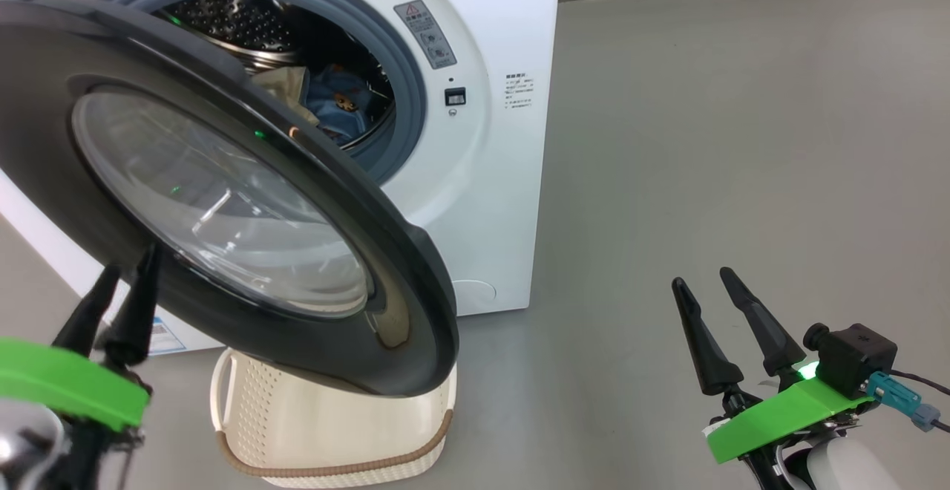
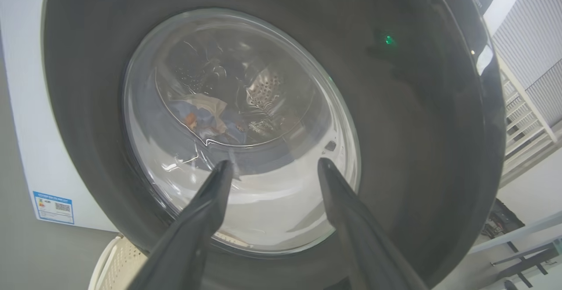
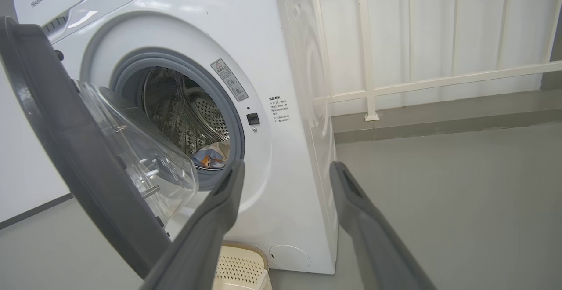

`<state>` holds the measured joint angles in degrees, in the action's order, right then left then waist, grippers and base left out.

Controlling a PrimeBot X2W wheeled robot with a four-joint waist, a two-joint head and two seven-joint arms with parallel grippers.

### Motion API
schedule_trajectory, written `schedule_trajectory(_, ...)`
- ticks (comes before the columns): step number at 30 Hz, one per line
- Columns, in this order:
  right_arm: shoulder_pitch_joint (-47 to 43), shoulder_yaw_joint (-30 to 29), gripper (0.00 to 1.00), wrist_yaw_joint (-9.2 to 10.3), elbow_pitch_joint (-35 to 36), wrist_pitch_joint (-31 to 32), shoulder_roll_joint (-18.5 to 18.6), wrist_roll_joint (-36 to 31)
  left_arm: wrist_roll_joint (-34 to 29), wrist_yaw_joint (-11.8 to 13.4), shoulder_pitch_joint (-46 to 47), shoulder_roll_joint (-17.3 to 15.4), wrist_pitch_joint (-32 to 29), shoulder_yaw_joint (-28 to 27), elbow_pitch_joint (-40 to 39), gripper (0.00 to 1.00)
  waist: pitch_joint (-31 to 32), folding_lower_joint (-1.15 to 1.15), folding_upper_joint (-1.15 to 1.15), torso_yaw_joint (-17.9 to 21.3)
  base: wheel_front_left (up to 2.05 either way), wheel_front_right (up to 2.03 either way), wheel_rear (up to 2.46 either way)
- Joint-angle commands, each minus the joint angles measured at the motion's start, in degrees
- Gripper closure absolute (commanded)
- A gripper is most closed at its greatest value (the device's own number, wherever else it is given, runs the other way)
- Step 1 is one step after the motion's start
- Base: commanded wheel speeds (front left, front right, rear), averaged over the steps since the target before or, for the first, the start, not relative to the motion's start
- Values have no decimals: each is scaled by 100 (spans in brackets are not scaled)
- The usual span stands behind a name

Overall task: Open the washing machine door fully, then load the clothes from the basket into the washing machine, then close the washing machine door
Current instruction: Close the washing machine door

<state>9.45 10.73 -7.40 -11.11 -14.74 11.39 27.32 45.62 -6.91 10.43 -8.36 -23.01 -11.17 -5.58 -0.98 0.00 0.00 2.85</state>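
The glossy black-rimmed round glass door point(image 1: 415, 289) hangs half-open above the cream perforated basket point(image 1: 252, 401). Light-blue printed clothes point(image 1: 338, 104) seemingly lie near the drum lip of the white washing machine point(image 1: 482, 200). A push from the left gripper point(image 2: 275, 163), jaws spread, could pinch them. The right gripper point(image 1: 702, 278) idles, jaws spread.

Bare laundry area: washing machine point(image 3: 281, 39), grey floor point(image 3: 461, 193), white railing point(image 3: 366, 39).

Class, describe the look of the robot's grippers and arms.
The left gripper and right gripper each have two long, tapering black fingers on a bright green bracket. Beside the right one sit a black camera, a teal-plugged cable and a white forearm.
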Motion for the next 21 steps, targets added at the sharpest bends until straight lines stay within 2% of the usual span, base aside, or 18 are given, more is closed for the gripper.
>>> schedule_trajectory(1, 54, 113, 0, -9, 147, -26, 23, 8, -226, -40, -1, -178, 275, -120, -152, 0, 7, 0, 0, 17, 0, 0, 0)
schedule_trajectory(5, 65, 109, 0, -9, 144, -26, 50, 14, -346, -52, -255, 55, 1090, 63, -28, 0, 13, 0, 0, 36, 0, 0, 0)
schedule_trajectory(8, 91, 94, 0, -9, 151, -26, 75, 19, -851, -55, -445, -41, 1654, 306, 98, 0, -9, 0, 0, 48, 0, 0, 0)
schedule_trajectory(14, 134, 77, 0, -9, 182, -26, 99, 10, -1232, -57, -581, 129, 2838, 470, 469, 0, -63, 0, 0, 83, 0, 0, 0)
schedule_trajectory(21, 165, 64, 0, -9, 198, -26, 120, 4, -2052, 27, -744, 41, 3511, 797, 964, 0, -132, 0, 0, 126, 0, 0, 0)
